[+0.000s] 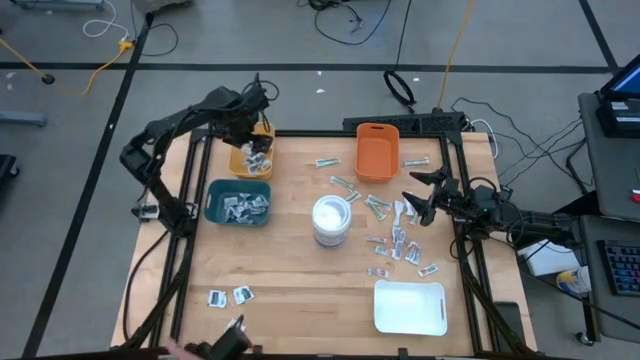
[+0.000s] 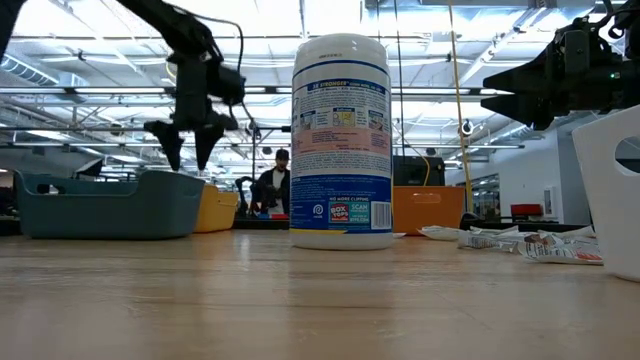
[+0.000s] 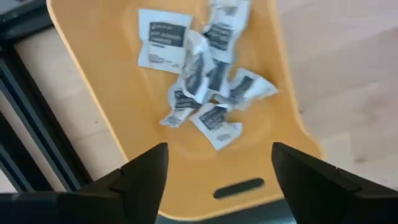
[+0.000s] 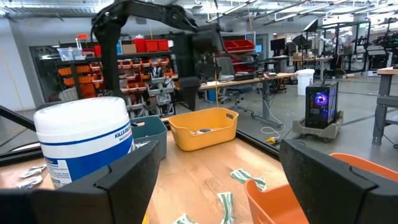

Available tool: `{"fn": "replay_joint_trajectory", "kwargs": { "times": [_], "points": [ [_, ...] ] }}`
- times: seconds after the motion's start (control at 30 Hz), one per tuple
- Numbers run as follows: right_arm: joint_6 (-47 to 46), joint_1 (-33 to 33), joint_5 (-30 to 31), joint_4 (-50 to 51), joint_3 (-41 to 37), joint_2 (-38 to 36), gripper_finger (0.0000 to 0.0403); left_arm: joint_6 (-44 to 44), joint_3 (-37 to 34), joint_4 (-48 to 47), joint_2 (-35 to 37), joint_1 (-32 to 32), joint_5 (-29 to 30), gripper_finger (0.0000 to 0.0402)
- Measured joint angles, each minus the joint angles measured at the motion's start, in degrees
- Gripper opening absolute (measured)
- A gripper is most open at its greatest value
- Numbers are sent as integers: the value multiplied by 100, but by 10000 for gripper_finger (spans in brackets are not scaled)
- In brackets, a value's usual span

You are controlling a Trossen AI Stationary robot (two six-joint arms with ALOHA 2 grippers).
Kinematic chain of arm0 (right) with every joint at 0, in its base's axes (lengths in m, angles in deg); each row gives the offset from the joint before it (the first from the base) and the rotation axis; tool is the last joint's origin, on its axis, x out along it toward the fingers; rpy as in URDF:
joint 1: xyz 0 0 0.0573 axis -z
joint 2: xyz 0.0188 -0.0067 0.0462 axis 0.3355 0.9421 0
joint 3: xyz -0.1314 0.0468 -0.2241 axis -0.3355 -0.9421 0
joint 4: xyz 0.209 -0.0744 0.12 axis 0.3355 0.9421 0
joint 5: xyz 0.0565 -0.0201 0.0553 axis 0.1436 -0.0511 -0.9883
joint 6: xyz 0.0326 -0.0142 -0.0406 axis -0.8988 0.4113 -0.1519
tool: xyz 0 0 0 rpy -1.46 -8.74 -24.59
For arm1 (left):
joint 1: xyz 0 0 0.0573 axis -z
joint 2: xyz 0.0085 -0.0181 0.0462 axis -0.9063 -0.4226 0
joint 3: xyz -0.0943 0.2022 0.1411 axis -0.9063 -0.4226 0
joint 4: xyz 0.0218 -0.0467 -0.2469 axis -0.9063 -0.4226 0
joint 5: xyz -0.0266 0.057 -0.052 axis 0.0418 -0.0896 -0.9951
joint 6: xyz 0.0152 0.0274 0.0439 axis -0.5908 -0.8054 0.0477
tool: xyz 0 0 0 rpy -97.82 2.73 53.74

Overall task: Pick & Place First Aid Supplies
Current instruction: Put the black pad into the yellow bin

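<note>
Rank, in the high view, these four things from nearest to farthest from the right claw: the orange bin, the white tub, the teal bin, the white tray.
From the right claw, at the table's right side:
1. Orange bin, toward the back edge.
2. White tub, at the middle; clearly farther than the orange bin.
3. White tray, at the front right.
4. Teal bin, on the left side.

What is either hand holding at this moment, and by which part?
Nothing. The left hand hangs open above the yellow bin of packets; the right hand is open in the air, also empty.

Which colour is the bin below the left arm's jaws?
Yellow bin; the left wrist view shows it best.
</note>
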Motion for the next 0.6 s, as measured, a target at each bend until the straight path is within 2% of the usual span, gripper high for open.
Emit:
{"fn": "replay_joint_trajectory", "kwargs": {
  "times": [0.13, 0.27, 0.6],
  "points": [
    [1, -1, -1, 0, 1, -1, 325, 260, -244, -13, 349, 442, 18, 308],
    [0, -1, 1, 0, 0, 1, 325, 628, -813, -3, 785, 1044, 18, 311],
    [1, 0, 1, 0, 1, 1, 325, 2458, -2028, 70, 1788, 3240, -365, 297]
  ]
}}
